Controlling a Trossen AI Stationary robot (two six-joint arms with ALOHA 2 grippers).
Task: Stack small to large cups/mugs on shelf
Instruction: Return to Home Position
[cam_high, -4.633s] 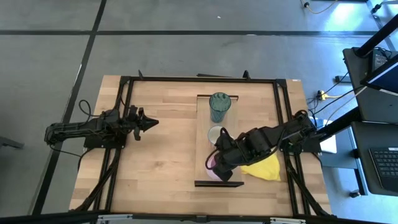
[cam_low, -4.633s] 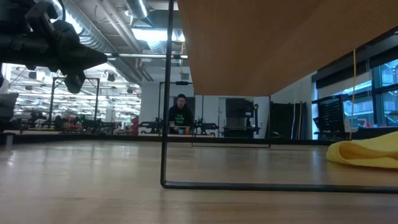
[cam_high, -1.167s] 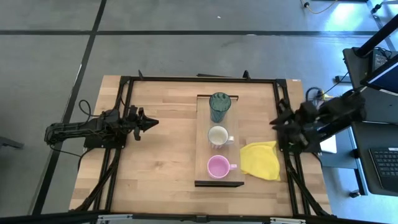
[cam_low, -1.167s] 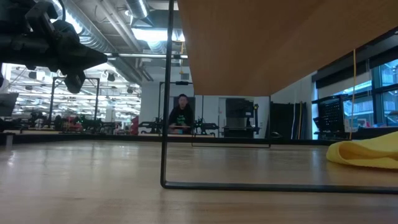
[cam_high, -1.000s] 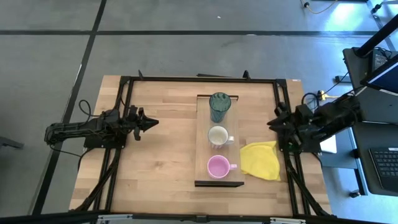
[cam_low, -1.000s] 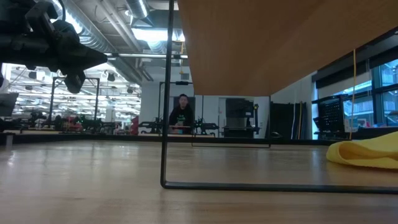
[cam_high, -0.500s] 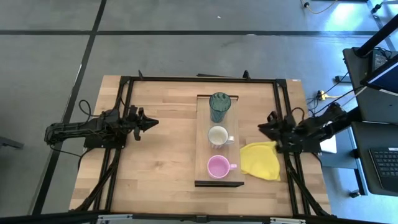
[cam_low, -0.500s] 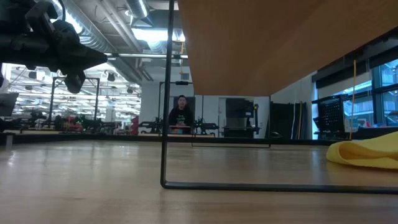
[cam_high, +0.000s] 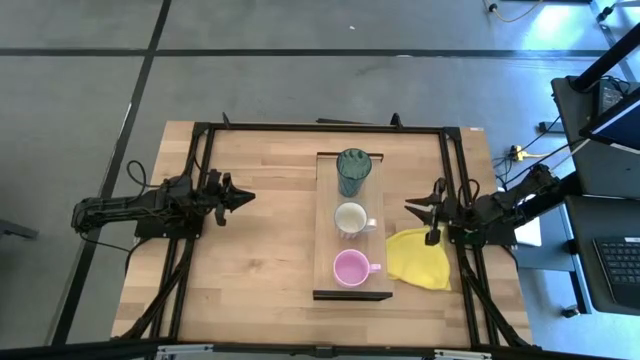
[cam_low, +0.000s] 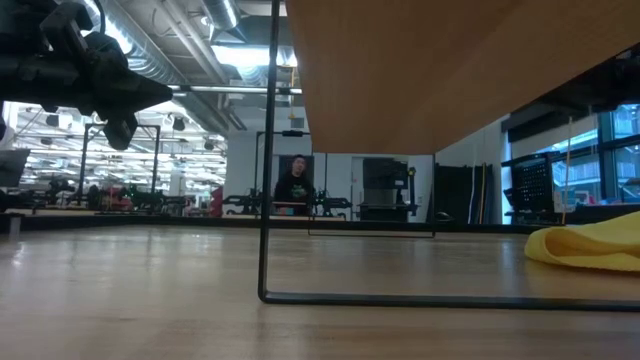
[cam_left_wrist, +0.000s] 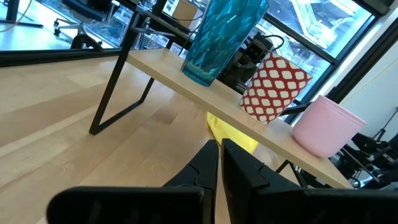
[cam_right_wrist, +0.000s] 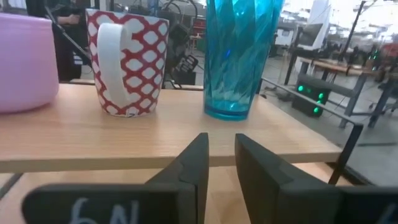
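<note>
right hand level beside shelf — fingers slightly apart

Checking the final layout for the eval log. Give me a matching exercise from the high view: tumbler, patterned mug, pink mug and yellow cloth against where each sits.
Things:
1. teal tumbler
2. patterned mug
3. pink mug
4. yellow cloth

Places, as seen in the high view:
A. on the table, right of the shelf
B. middle of the shelf
C. shelf end toward the picture's top
D. shelf end toward the picture's bottom

Pairs: 1-C, 2-B, 3-D, 4-A.
</note>
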